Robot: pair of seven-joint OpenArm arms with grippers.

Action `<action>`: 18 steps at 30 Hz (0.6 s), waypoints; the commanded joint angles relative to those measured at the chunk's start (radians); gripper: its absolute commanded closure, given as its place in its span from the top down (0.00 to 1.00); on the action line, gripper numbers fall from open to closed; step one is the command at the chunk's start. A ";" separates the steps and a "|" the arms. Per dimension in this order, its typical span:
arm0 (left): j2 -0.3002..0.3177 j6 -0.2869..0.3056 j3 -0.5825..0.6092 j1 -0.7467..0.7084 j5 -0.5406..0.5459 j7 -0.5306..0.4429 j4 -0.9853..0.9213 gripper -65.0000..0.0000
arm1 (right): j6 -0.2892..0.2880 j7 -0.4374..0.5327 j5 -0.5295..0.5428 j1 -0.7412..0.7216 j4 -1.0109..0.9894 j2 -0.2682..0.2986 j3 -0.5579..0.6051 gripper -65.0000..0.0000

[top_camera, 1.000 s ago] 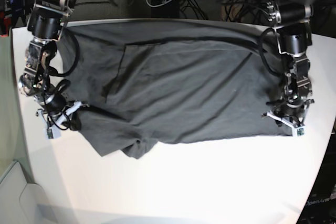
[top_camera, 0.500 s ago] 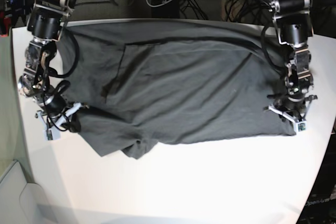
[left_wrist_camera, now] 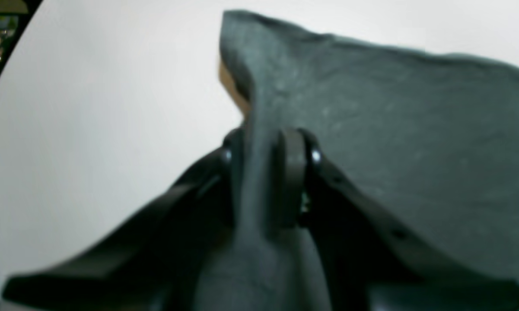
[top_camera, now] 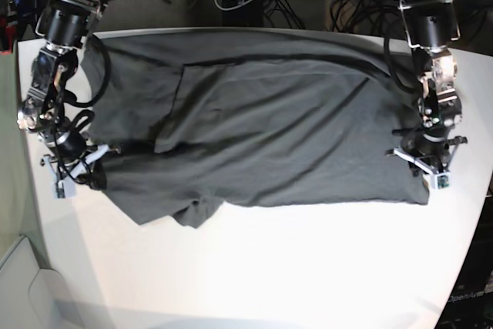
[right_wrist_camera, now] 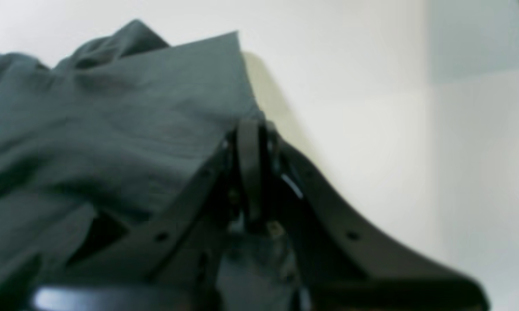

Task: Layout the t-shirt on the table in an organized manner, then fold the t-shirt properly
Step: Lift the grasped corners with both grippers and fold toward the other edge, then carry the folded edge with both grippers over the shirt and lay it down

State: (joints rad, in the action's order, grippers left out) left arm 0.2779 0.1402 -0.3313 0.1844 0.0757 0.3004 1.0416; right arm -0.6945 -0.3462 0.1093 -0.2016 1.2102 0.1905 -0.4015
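We have the t-shirt spread wide across the white counter, and both of our arms sit at its outer ends for a reason: with one grip at each side we can pull the cloth taut between them and flatten it before any fold. In the left wrist view the left claw is clenched on a ridge of the fabric, a fold of dark cloth running up between its fingers with a corner standing free above them. In the right wrist view the right claw is pressed tight at the shirt's edge, and we judge it is pinching a thin layer there, though the blur keeps us from being sure. In the base view the left claw sits at about 3 o'clock of the shirt and the right claw at about 8 o'clock. The body lies mostly flat, with a rumpled bulge at 7 o'clock along the near hem and a long crease across the upper part. Compared with a second ago, both of our arms have drawn outward and a little towards 12 o'clock, the left claw has tightened on its pinch, and the near hem at 5 o'clock lies straighter while the 7 o'clock bulge remains.
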 commanded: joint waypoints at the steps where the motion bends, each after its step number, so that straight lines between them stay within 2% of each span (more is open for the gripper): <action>1: 0.010 0.002 -0.004 0.033 0.003 -0.030 0.018 0.21 | -0.004 0.029 0.016 -0.020 0.016 0.011 0.000 0.00; 6: -0.016 -0.009 -0.068 0.050 -0.006 -0.022 0.024 0.21 | -0.004 0.028 0.013 -0.020 0.013 0.011 0.000 0.00; 10: -0.015 -0.011 -0.096 0.062 -0.006 -0.020 0.018 0.23 | -0.004 0.028 0.013 -0.020 0.013 0.013 0.000 0.00; 12: -0.015 -0.011 -0.102 0.062 -0.006 -0.020 0.016 0.33 | -0.004 0.028 0.013 -0.020 0.013 0.013 0.002 0.00; 16: -0.015 -0.011 -0.099 0.063 -0.007 -0.022 -0.001 0.69 | -0.004 0.028 0.011 -0.023 0.012 0.011 0.002 0.00; 18: -0.015 -0.009 -0.098 0.083 -0.007 -0.028 -0.031 0.77 | -0.004 0.028 0.011 -0.025 0.012 0.011 0.002 0.00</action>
State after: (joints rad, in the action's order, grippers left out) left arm 0.2497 0.1310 -0.4286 0.2367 0.0650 0.2989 0.9924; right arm -0.6949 -0.3477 0.1085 -0.2020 1.2076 0.1879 -0.3981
